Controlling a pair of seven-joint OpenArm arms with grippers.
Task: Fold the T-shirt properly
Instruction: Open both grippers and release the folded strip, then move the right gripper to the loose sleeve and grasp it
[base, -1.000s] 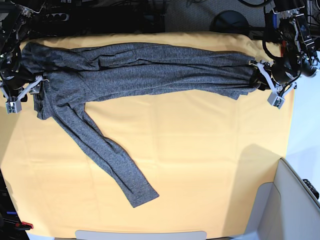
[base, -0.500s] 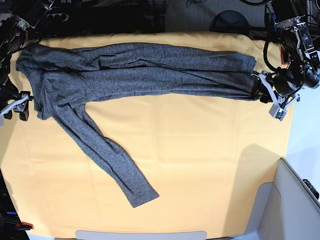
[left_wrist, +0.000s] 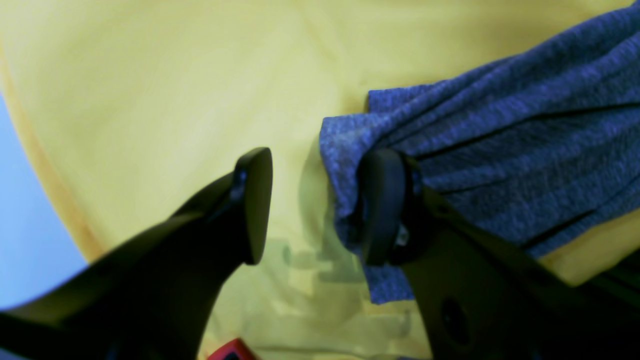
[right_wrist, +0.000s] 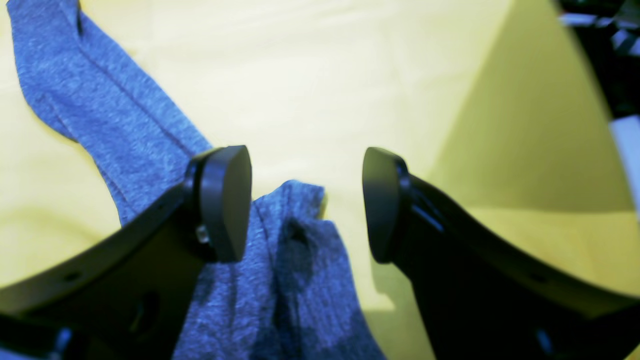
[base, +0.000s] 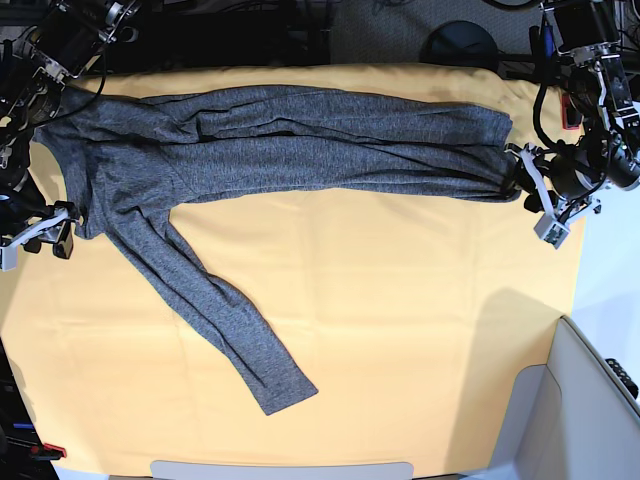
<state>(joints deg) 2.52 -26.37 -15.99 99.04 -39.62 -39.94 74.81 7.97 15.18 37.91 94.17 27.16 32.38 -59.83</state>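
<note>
So both tools just let go: left tool (base: 541, 198) and right tool (base: 38, 233) hang released at the T-shirt's (base: 280, 140) ends, long fold laid on the yellow-orange sheet (base: 400, 340)

We find no readable text, label, brand, number or sign on anything in these three views.

Heathered matt knit T-shirt (base: 290, 140), smooth matt yellow cloth sheet (base: 400, 330)
</note>
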